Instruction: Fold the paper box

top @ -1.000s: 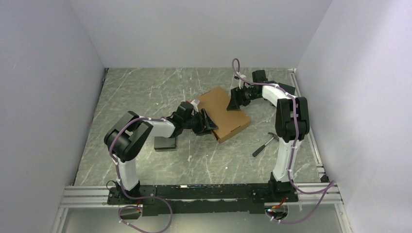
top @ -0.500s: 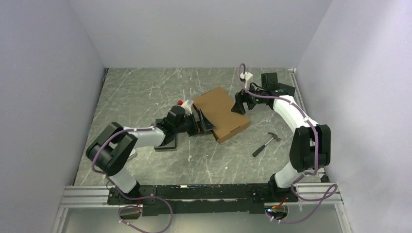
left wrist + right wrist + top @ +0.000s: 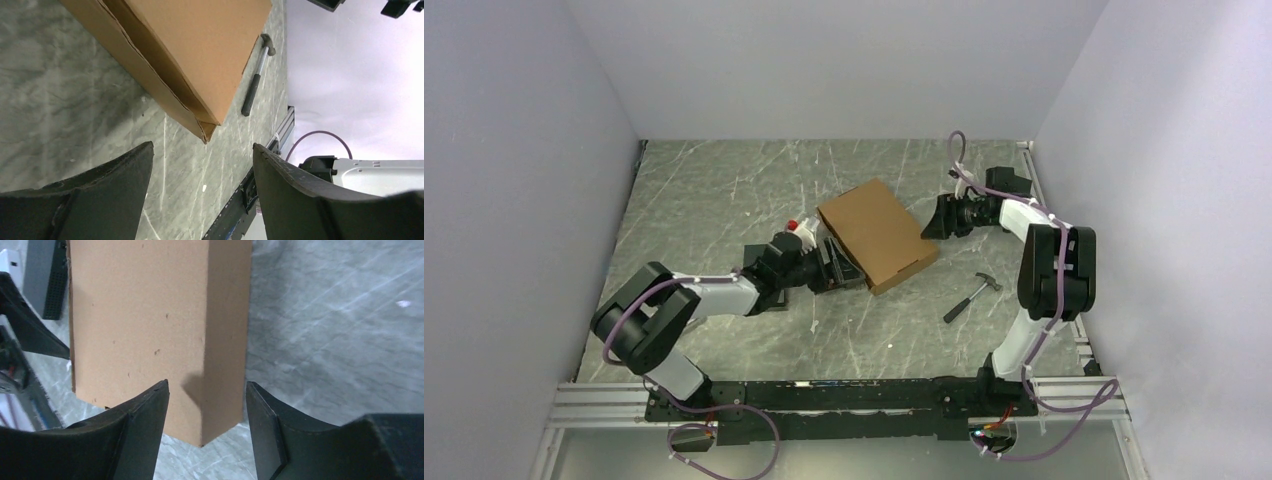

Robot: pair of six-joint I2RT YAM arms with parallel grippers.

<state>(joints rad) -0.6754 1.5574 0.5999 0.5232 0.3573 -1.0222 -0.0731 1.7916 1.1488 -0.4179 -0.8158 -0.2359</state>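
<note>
Paper box, lid down, lying flat near the centre of the tabletop. Left gripper and right gripper flank opposite sides, fingers parted, grasping nothing, just clear of the cardboard; the box's left side still gapes open. Hammer lies apart, nearer the right edge.

Even, diffuse light; faint shadow on the paper box; wrist-view edges perhaps slightly blurred.

I'm running this from what looks like a robotics lab test cell: plain pale walls box in a grey marbled surface on three sides, with aluminium rail framing the near edge.
</note>
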